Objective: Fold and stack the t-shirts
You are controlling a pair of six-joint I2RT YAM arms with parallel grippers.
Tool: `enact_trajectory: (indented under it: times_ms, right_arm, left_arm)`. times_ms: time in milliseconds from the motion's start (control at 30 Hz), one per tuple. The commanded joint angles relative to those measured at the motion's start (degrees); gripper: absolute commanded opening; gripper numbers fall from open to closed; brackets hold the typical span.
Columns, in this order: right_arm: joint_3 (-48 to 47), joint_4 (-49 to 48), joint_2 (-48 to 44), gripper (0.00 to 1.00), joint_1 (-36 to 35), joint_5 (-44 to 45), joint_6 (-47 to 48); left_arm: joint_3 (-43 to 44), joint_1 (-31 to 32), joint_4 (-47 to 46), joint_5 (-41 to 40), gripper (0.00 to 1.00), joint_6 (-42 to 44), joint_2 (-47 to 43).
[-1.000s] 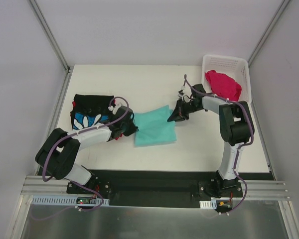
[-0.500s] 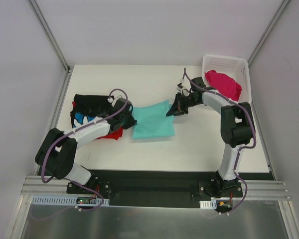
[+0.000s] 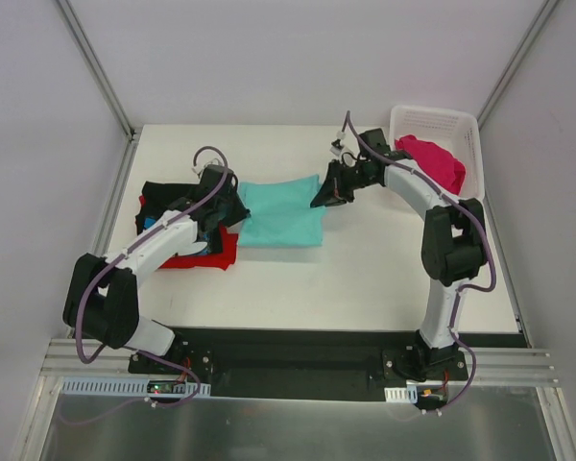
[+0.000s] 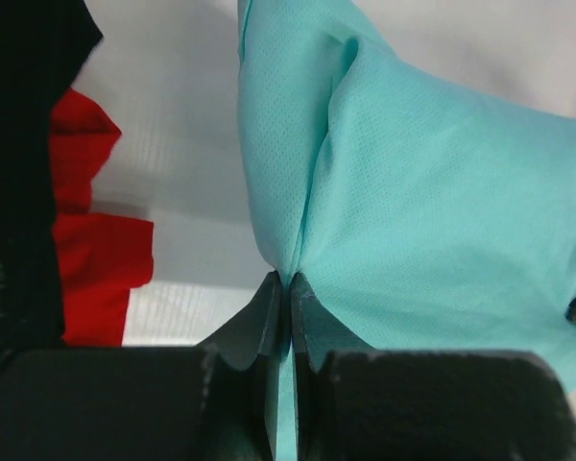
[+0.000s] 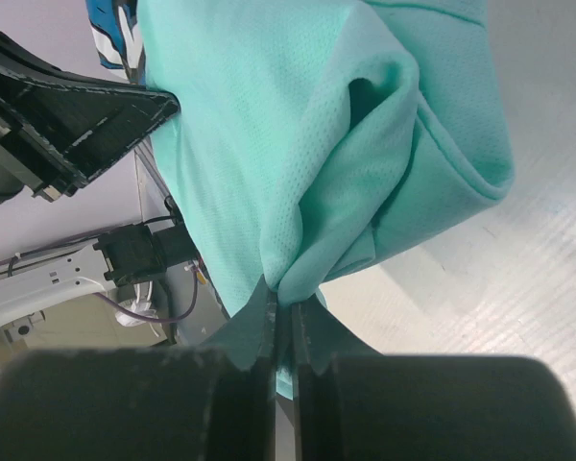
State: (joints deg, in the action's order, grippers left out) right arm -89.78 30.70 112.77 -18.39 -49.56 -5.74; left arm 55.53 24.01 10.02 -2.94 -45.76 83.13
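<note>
From above, by the left edge of the table, we see a black t-shirt lying flat, with a red t-shirt sticking out from under it on the near side. The left arm lies right across both of them, so it hides most of the picture on the black one. The left claw is squeezed tight on the left side of the mint-teal t-shirt, which is held up above the middle of the table, closer to the far edge. The right claw is squeezed tight on the right side of the same shirt, so the shirt is spread between the two claws. Not all of it rests on the table. In the far right corner stands a white basket with a magenta-pink t-shirt bunched up inside, well apart from the other shirts. The left wrist view shows us, up close, the cloth pinched into a sharp fold between the two fingers, and the red and black shirts just to the side. The right wrist view shows a thick fold caught in its fingers, the other claw across the shirt, and a bit of blue and white print that the top view mostly hides.
</note>
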Motion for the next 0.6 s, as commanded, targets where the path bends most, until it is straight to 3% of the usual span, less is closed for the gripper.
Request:
enact_trajectory:
  times_ms: [0,567]
  right_arm:
    - [-4.9,3.1,-1.4,0.01,-1.5,0.6,-0.5]
    - [-21.4,5.1,10.1,0.01,-13.2,2.7,-5.0]
  left_arm:
    - [4.4,-3.1,4.6,-0.9,0.0,5.8,-4.6]
    - [7.1,-12.4,11.7,1.0,0.0,11.1,-11.0]
